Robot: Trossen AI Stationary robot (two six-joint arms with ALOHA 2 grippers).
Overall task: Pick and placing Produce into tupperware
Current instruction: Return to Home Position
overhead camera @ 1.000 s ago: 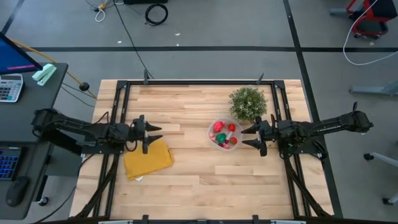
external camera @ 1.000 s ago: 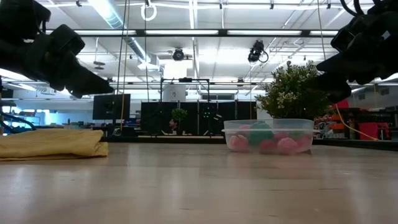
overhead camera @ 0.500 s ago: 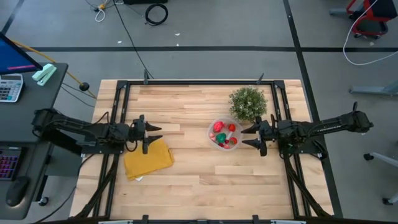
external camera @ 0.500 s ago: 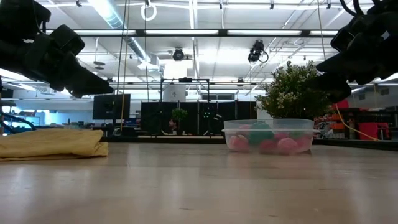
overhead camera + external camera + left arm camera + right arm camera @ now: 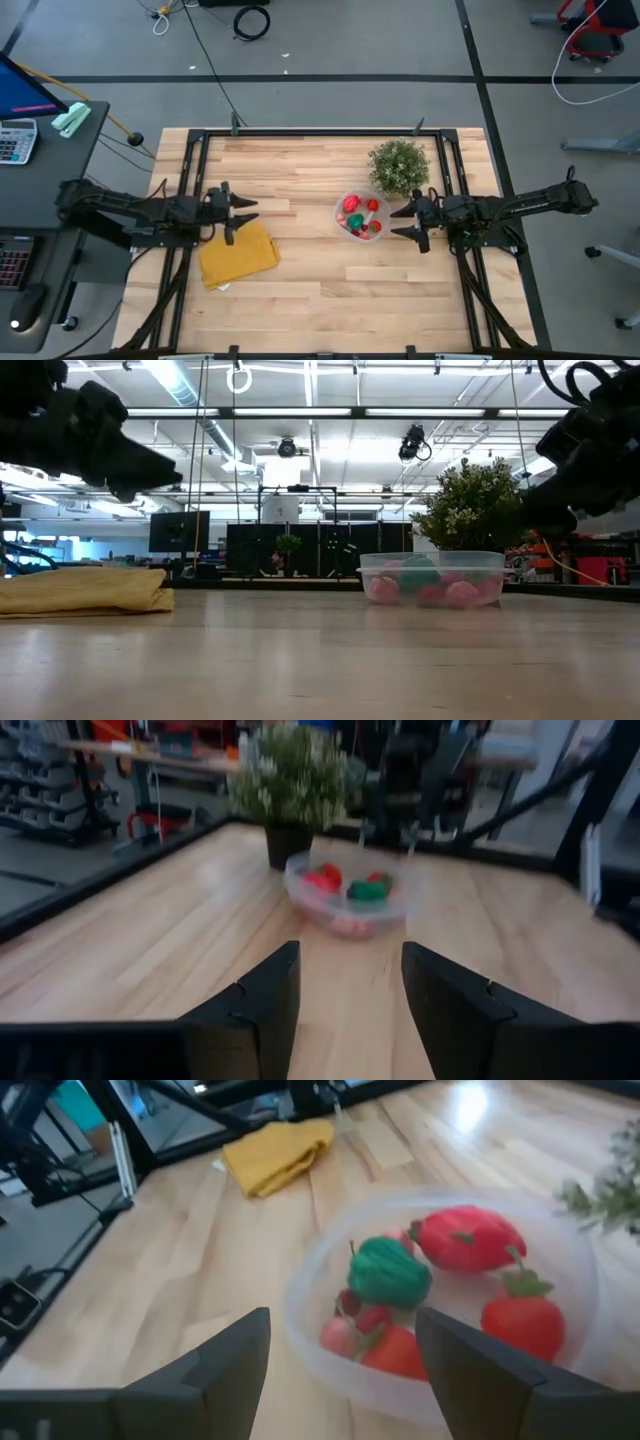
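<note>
The tupperware [image 5: 360, 215], a round clear bowl, stands on the table in front of the potted plant. Inside it lies the produce [image 5: 388, 1272]: red, pink and one green piece. I see no produce on the table outside it. My right gripper [image 5: 396, 222] hovers open just right of the tupperware [image 5: 300, 1295], fingers pointing at it, above the table. My left gripper [image 5: 240, 220] hovers open over the far edge of the yellow cloth, pointing right toward the tupperware [image 5: 350, 900] across the table. Neither gripper holds anything.
A bushy potted plant [image 5: 398, 165] stands just behind the tupperware. A folded yellow cloth [image 5: 238, 255] lies on the left half of the table under my left gripper. A dark metal frame [image 5: 320, 131] runs around the table. Bare wood lies between cloth and tupperware.
The left gripper has risen a little and the right has sunk a little. Both stay open. The tupperware, produce and cloth have not moved.
</note>
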